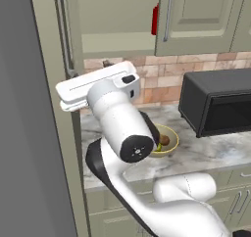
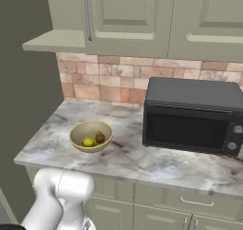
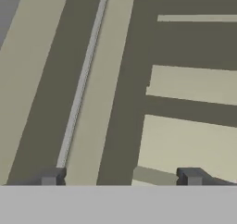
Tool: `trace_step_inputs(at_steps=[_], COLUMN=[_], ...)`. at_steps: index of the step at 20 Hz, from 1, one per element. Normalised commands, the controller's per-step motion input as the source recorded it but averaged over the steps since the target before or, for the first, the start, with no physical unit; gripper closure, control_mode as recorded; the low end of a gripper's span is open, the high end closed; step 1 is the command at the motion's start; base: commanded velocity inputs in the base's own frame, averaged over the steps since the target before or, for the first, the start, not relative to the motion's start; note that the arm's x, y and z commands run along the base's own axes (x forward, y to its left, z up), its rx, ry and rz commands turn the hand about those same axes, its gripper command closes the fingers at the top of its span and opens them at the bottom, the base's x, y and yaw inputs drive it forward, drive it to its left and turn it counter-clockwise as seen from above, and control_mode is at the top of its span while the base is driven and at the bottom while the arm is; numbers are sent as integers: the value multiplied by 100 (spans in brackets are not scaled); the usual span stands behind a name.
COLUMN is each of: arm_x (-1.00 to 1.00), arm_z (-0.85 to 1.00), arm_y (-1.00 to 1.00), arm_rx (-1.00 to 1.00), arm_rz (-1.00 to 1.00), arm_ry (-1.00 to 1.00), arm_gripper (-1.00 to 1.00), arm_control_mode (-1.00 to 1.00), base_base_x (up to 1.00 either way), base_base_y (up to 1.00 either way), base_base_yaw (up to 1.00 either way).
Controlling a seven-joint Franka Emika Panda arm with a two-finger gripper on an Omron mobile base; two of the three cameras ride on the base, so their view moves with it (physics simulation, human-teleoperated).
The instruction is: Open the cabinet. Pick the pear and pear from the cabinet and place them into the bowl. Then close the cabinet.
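we see the bowl (image 2: 91, 136) at the middle left of the right base view, a dull golden-tan dish with a thin rim on the marble counter (image 2: 142, 158), and inside it lie a yellow-green fruit (image 2: 88, 142) and a brownish one (image 2: 99, 138) just beside it, which we take for the two pears. so we judge the picking and placing done, and the closing of the cabinet (image 2: 118, 15) is what is left. in the left base view the sage-green cabinet runs along the top, one door (image 1: 66, 30) swung out at the upper left with its slim metal bar handle (image 1: 63, 33), and a red bottle (image 1: 155, 19) shows on the shelf at the edge of the other door. in the hand view the gripper (image 3: 121, 177) sits at the bottom of the frame with its fingers spread wide apart and nothing between them, a long thin handle (image 3: 81, 84) rising from the lower left fingertip toward the top. a dark microwave (image 2: 192, 115) stands at the right, well apart from the bowl.
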Motion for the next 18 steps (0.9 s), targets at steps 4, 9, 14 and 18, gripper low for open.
trace_step_inputs(at_steps=[4,9,14,18], arm_x=[21,18,89,100], arm_z=[-5,0,-34,-60], arm_y=[30,8,37,21], arm_rx=[1,0,-4,0], arm_rz=[0,0,-1,-1], arm_ry=[5,0,0,8], arm_gripper=[-100,-100,-100,-100], arm_control_mode=[-100,-100,-100,-100], base_base_x=[0,0,0,0], base_base_y=[0,0,0,0], base_base_yaw=[0,0,0,0])
